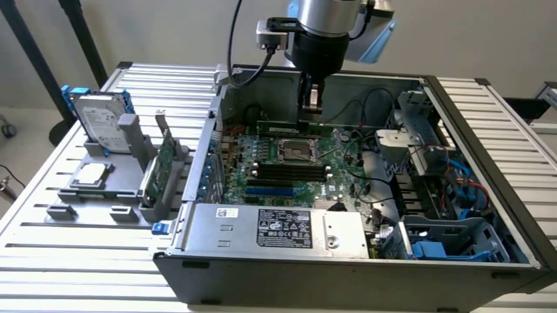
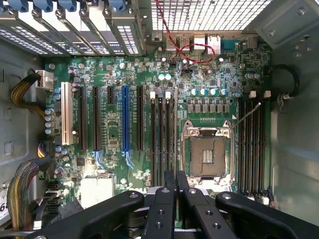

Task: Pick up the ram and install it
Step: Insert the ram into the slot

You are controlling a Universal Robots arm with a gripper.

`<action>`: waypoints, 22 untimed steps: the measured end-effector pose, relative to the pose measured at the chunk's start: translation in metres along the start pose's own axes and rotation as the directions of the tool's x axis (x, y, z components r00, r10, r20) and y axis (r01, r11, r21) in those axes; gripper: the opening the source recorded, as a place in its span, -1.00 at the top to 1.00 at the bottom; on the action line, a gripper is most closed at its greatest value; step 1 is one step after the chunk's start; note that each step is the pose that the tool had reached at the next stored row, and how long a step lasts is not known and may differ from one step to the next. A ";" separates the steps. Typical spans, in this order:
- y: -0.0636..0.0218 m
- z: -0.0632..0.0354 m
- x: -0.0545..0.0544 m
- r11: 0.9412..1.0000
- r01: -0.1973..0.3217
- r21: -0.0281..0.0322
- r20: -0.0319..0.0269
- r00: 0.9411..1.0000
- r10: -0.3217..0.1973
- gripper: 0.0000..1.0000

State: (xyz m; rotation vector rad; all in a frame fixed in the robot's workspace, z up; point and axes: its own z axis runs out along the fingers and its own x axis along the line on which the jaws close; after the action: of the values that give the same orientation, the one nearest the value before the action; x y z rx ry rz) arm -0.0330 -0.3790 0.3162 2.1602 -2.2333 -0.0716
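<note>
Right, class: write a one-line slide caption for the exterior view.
Gripper shut on the ram, held upright at the motherboard inside an open case.

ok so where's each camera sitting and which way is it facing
Exterior view: off the arm, high outside the open computer case, looking down into it; the arm and the gripper, shut on the ram, show at the top.
Wrist view: on the wrist, looking face-on at the motherboard past the gripper's own fingers.
Shared: the gripper, the motherboard and its CPU socket.
</note>
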 end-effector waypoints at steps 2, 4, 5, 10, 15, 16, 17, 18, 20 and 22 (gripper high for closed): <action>-0.0001 0.0006 0.000 1.000 0.000 0.000 0.000 1.000 0.000 0.75; -0.0002 0.0037 0.000 1.000 0.000 0.000 0.000 1.000 0.000 0.75; -0.0003 0.0054 0.000 1.000 0.000 0.000 0.000 1.000 0.000 0.75; -0.0008 0.0145 0.000 1.000 0.000 0.000 0.000 1.000 0.000 0.75; -0.0017 0.0236 0.002 1.000 0.000 0.000 -0.001 1.000 0.000 0.75; -0.0019 0.0254 0.003 1.000 0.000 0.000 0.000 1.000 0.000 0.75; -0.0021 0.0272 0.003 1.000 0.000 0.000 0.000 1.000 0.000 0.75; -0.0022 0.0289 0.004 1.000 0.000 0.000 -0.001 1.000 0.000 0.75; -0.0026 0.0325 0.006 1.000 0.000 0.000 -0.001 1.000 0.000 0.75; -0.0029 0.0362 0.008 1.000 0.000 0.000 -0.001 1.000 0.000 0.75</action>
State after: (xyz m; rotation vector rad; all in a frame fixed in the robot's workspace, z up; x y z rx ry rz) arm -0.0325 -0.3867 0.2798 2.1600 -2.2331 -0.0710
